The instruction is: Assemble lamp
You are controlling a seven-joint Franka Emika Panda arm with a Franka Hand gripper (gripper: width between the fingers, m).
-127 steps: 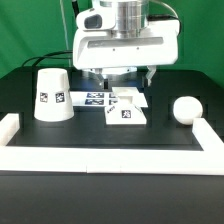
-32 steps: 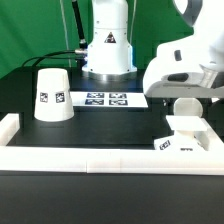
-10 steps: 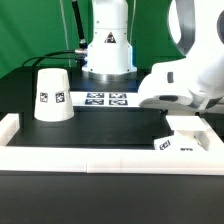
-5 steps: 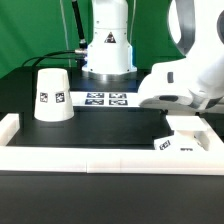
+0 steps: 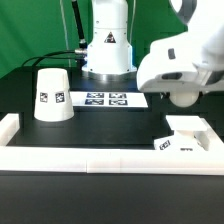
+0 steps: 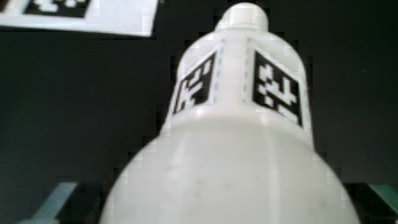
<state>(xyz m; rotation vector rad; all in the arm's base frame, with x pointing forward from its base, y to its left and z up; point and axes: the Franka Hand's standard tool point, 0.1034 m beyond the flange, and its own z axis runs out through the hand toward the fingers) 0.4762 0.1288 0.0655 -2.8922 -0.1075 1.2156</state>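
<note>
My gripper (image 5: 183,97) hangs at the exterior view's right, shut on the white ball-shaped bulb (image 5: 184,101), which shows just below the hand. In the wrist view the bulb (image 6: 222,150) fills the picture; its tagged stem (image 6: 240,70) points away from the camera, and my gripper (image 6: 214,208) has dark fingers (image 6: 59,200) at either side of the ball. The flat square base (image 5: 186,134) lies in front of and below the hand, by the right wall. The tapered shade (image 5: 52,95) stands at the left, mouth down.
The marker board (image 5: 105,99) lies at mid-table in front of the robot pedestal (image 5: 108,50). A low white wall (image 5: 100,160) runs along the front and both sides. A white tagged sheet edge (image 6: 71,12) shows beyond the bulb in the wrist view.
The hand has risen since half a second ago. The bulb now shows beneath it, off the table. The base and shade have not moved.
</note>
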